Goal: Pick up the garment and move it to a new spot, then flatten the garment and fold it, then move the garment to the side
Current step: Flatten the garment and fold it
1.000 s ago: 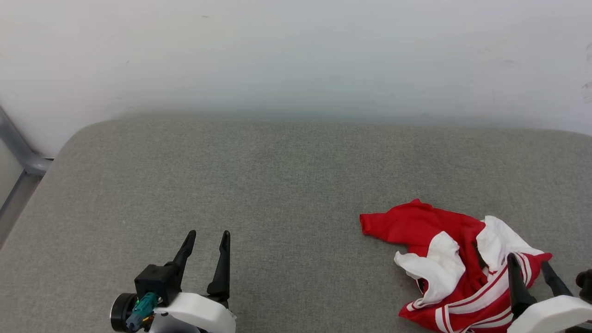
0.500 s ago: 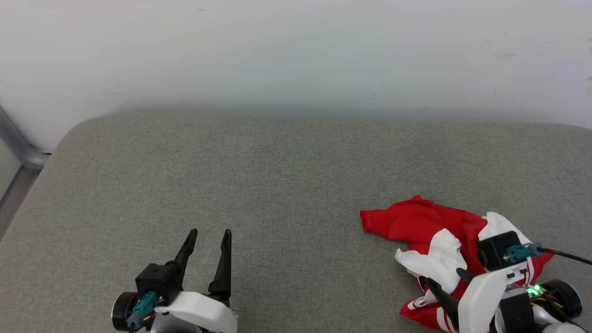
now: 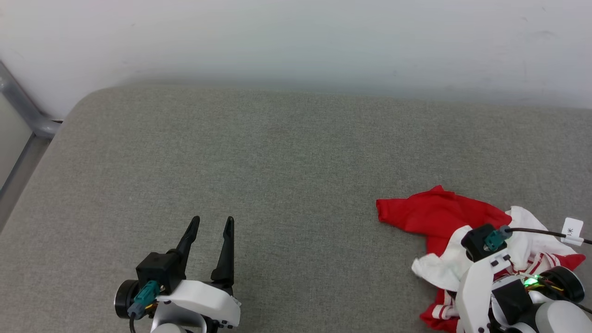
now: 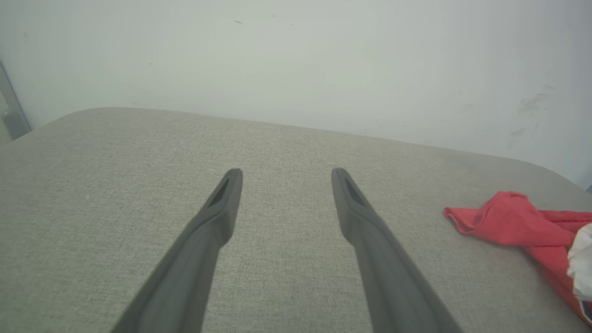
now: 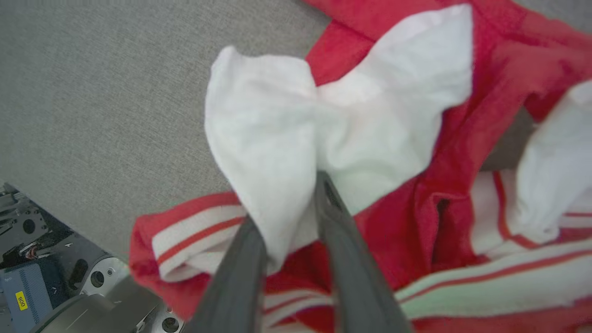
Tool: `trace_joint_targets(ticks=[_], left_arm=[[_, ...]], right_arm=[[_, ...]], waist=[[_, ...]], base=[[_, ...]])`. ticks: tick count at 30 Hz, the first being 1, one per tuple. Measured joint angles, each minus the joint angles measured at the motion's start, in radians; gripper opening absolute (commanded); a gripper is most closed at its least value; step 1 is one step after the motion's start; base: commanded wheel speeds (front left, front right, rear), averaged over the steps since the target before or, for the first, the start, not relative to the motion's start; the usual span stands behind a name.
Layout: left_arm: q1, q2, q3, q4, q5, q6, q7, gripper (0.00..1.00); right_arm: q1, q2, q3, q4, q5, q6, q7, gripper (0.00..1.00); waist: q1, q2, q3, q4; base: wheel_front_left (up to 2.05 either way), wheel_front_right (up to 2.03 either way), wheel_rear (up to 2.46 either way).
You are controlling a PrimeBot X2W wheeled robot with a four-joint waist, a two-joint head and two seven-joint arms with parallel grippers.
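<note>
One garment (image 3: 439, 215), two grippers, one bench (image 3: 296, 152).
There was a single red-and-white garment with two white sleeves (image 5: 351, 106), and one grey bench. The grippers numbered two, the left gripper (image 3: 212, 218) and the right gripper (image 5: 287, 203), each with two dark fingers (image 4: 217, 217), four in all. One black cable (image 3: 532, 230) carried one white tag (image 3: 573, 230); one grey metal rail (image 3: 27, 115) was there.

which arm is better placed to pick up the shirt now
Right. The right gripper sits on the garment with a white sleeve fold between its fingers, though a firm grip isn't clear yet. The left gripper hangs open over bare cushion, well apart from the cloth.
</note>
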Motion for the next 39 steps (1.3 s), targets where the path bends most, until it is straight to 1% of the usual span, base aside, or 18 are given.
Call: trace_joint_targets(ticks=[4,7,11,16,17,21,24,28,31,33,34,35,36,37,39], left_arm=[[0.0,-0.002,0.004,0.005,0.0,-0.003,0.0,1.0],[0.0,-0.002,0.007,0.006,0.001,-0.003,0.0,1.0],[-0.001,-0.005,0.007,0.006,0.003,-0.004,0.0,1.0],[-0.006,-0.005,0.009,0.006,0.01,-0.009,0.0,1.0],[-0.009,-0.004,0.008,0.007,0.011,-0.011,0.0,1.0],[-0.019,-0.005,-0.002,0.017,0.015,-0.017,0.0,1.0],[-0.027,-0.005,-0.009,0.019,0.015,-0.02,0.0,1.0],[-0.032,-0.007,-0.017,0.021,0.014,-0.022,0.0,1.0],[-0.035,-0.008,-0.021,0.025,0.012,-0.022,0.0,1.0],[-0.036,-0.009,-0.024,0.027,0.01,-0.022,0.0,1.0],[-0.036,-0.01,-0.024,0.029,0.01,-0.022,0.0,1.0],[-0.036,-0.01,-0.025,0.03,0.01,-0.022,0.0,1.0],[-0.036,-0.01,-0.025,0.031,0.009,-0.022,0.0,1.0],[-0.036,-0.011,-0.025,0.033,0.009,-0.022,0.0,1.0],[-0.035,-0.011,-0.024,0.036,0.009,-0.022,0.0,1.0]], right_arm=[[-0.002,0.007,-0.023,0.011,-0.001,0.0,-0.019,0.0],[-0.014,0.031,-0.046,0.009,-0.001,0.0,-0.075,0.0],[-0.047,0.082,-0.081,0.012,-0.007,0.0,-0.18,0.0],[-0.131,0.174,-0.075,0.045,-0.008,0.0,-0.311,0.0],[-0.175,0.218,-0.046,0.072,0.002,0.0,-0.357,0.0],[-0.252,0.27,0.05,0.154,0.052,0.0,-0.438,0.0],[-0.293,0.285,0.136,0.217,0.098,0.0,-0.485,0.0],[-0.295,0.29,0.244,0.326,0.14,0.0,-0.509,0.0],[-0.274,0.292,0.306,0.422,0.162,0.0,-0.532,0.0],[-0.257,0.291,0.328,0.479,0.177,0.0,-0.559,0.0],[-0.255,0.291,0.334,0.506,0.181,0.0,-0.573,0.17],[-0.255,0.291,0.341,0.524,0.185,0.0,-0.59,0.4],[-0.255,0.291,0.344,0.537,0.192,0.0,-0.609,0.66],[-0.255,0.291,0.349,0.546,0.204,0.0,-0.627,1.0],[-0.255,0.29,0.361,0.555,0.207,0.0,-0.668,1.0]], waist=[[0.0,0.0,-0.001,0.003],[-0.0001,0.0,-0.007,0.002],[0.0,0.0,-0.013,0.0],[0.0,0.0,-0.011,-0.005],[0.0,0.0,-0.011,-0.007],[0.0,0.0,-0.008,0.002],[-0.0001,0.0,-0.003,0.015],[0.0,0.0,0.008,0.037],[0.0,0.0,0.021,0.05],[0.0,0.0,0.028,0.056],[0.0,0.0,0.03,0.058],[0.0,0.0,0.032,0.06],[0.0,0.0,0.032,0.061],[-0.0001,0.0,0.031,0.06],[-0.0001,0.0,0.025,0.058]], base=[[0.0,0.0,0.0],[0.0,0.0,0.0],[0.0,0.0,0.0],[0.0,0.0,0.0],[0.0,0.0,0.0],[0.0,0.0,0.0],[0.0,0.0,0.0],[0.0,0.0,0.0],[0.0,0.0,0.0],[0.0,0.0,0.0],[0.0,0.0,0.0],[0.0,0.0,0.0],[0.0,0.0,0.0],[0.0,0.0,0.0],[0.0,0.0,0.0]])
